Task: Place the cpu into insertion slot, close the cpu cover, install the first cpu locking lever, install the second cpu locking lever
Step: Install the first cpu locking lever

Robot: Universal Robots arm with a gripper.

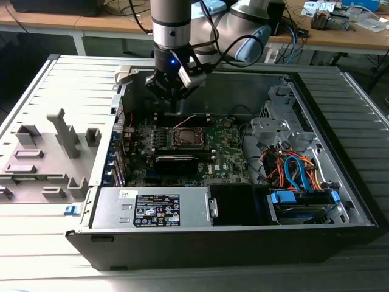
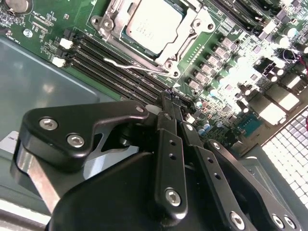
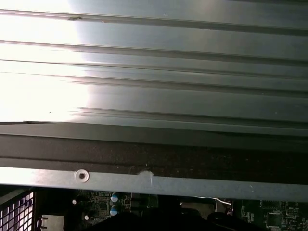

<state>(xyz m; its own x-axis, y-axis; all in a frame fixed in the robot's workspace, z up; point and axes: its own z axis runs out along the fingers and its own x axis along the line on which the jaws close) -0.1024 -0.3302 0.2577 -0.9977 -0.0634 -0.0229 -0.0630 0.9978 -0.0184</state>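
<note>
Open computer case point(image 1: 340, 201), cpu point(image 2: 153, 22) seated in insertion slot point(image 2: 166, 61), gripper point(image 2: 169, 97) jaws together above.

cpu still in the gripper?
No. In the second wrist view the cpu sits in the insertion slot under the cpu cover, and the gripper hangs apart from it, holding nothing.

You won't find any print here that can actually be read. The white-and-black label point(image 1: 159, 213) on the grey power supply box point(image 1: 152, 207), in front of the green motherboard point(image 1: 182, 152) in the exterior view, carries marks too small to make out. In the second wrist view the cpu point(image 2: 154, 25) shows faint engraving on its metal top, illegible.
</note>
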